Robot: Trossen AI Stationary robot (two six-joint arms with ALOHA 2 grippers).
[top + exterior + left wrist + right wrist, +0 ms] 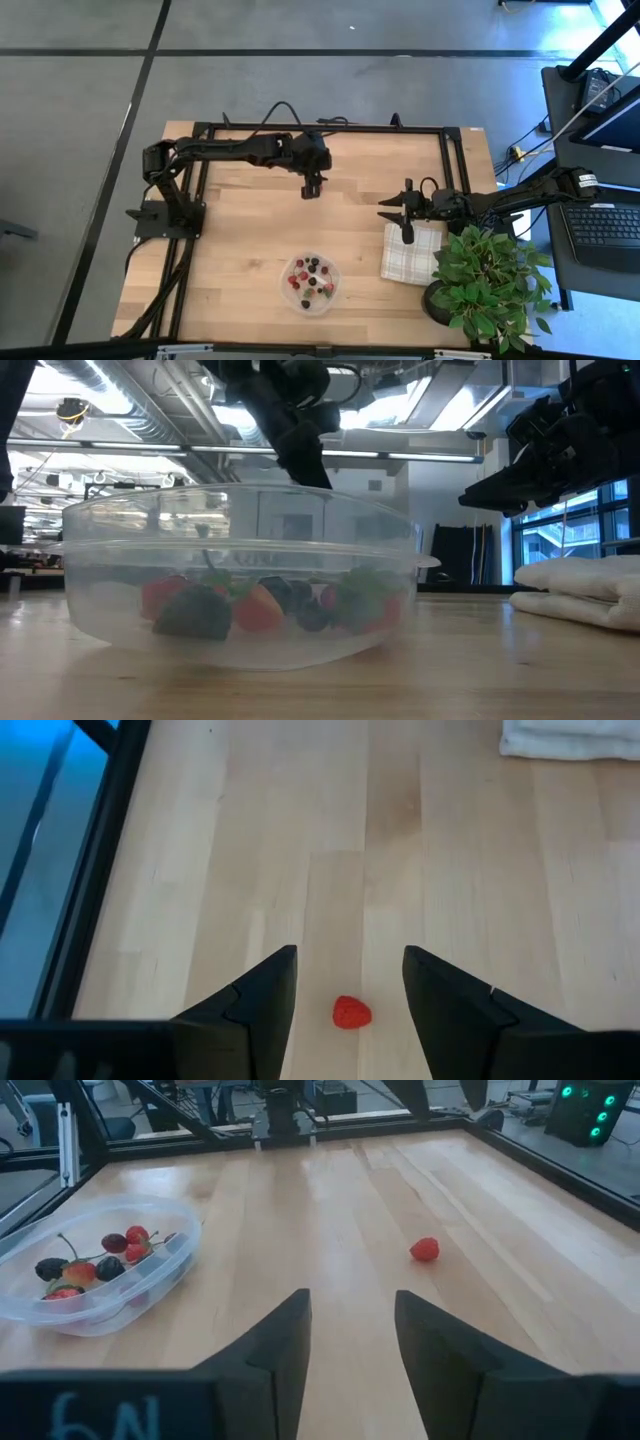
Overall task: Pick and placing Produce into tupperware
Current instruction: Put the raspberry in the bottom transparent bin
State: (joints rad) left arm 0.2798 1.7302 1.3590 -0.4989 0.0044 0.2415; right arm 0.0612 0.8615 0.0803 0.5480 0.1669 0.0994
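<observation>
A single red piece of produce (351,1012) lies on the bare wood and shows between the fingers of my open left gripper (350,952), which hangs above the table's far middle (312,188). The same red piece (424,1249) appears in the right wrist view. The round clear tupperware (311,283) stands near the front edge. It holds several red, dark and green pieces (95,1265). My right gripper (396,220) waits open at the right, by the cloth, with nothing between its fingers (350,1295).
A folded white checked cloth (410,253) lies right of the tupperware. A leafy potted plant (490,280) stands at the front right corner. A black frame rail (320,128) runs along the table's far and side edges. Bare wood stretches between the lone red piece and the tupperware.
</observation>
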